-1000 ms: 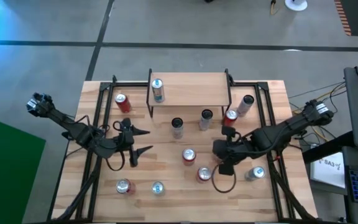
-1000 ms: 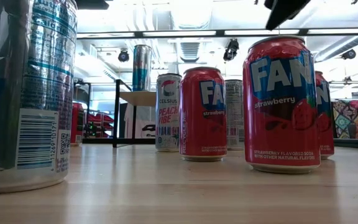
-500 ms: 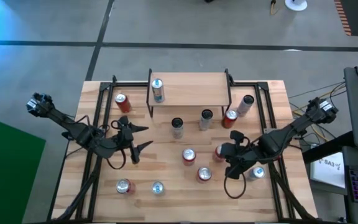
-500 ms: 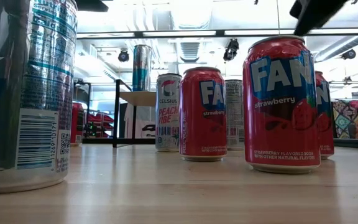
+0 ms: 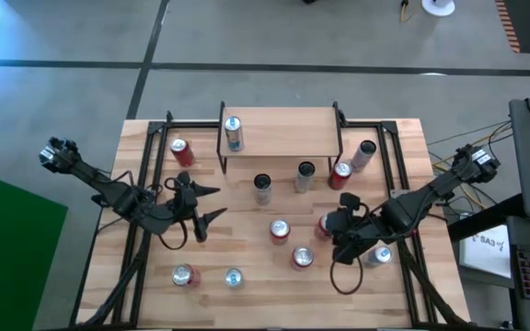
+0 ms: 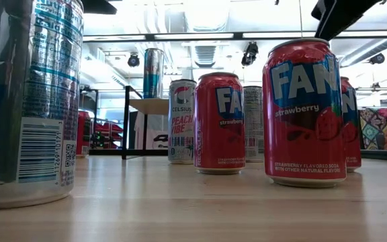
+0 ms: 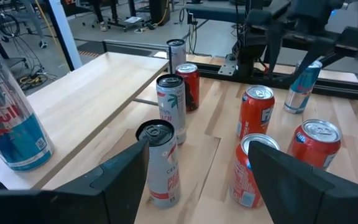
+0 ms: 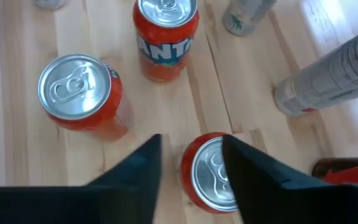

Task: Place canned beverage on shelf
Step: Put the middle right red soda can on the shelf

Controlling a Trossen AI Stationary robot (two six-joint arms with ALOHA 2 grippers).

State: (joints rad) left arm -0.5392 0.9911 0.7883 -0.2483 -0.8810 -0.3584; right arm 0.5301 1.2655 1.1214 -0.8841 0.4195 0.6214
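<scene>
Your right end effector (image 8: 191,165) hangs at the lower middle of the right wrist frame, its fingers parted narrowly above a red Fanta can (image 8: 211,171) and holding nothing. If you descend off-centre, a finger may hit the rim and tip the can into the neighbouring red can (image 8: 82,93). The shelf (image 5: 280,129) is at upper centre of the high view, well apart. The left end effector (image 5: 212,203) waits, open.

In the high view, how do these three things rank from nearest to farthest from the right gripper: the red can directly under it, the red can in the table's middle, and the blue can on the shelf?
Measured from the right gripper in the high view:
1. Red can under the gripper, partly covered by its fingers.
2. Red can in the table's middle, toward the left arm's side.
3. Blue can on the shelf, at the far edge, on the shelf's left end.
</scene>
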